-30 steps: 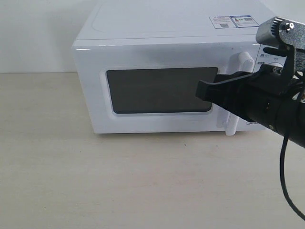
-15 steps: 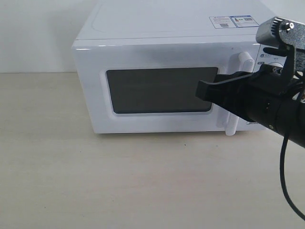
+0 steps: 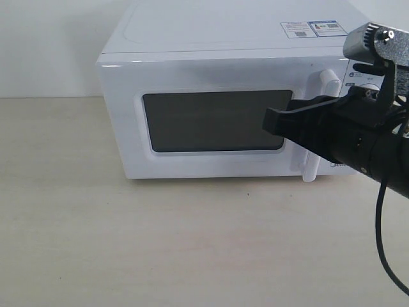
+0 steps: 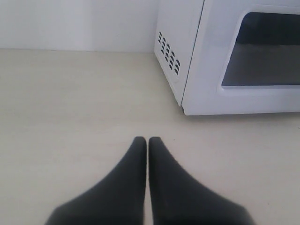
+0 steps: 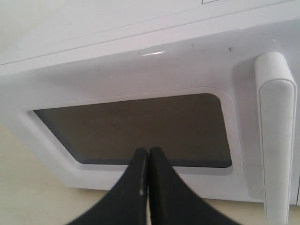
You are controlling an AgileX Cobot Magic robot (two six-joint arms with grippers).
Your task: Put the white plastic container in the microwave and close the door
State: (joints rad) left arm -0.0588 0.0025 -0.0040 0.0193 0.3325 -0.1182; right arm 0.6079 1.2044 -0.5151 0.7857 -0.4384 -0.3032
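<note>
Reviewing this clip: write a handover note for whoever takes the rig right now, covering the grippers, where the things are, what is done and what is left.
Left gripper: shut, empty, over the table, off the microwave's vented side.
Right gripper: shut, empty, pointing at the door by the window's lower edge, beside the handle; contact unclear.
The door is closed. The container is in no view, and the dark window hides the inside.
Done: door shut.
Left: confirm the container is inside, then probably pull both arms back.
</note>
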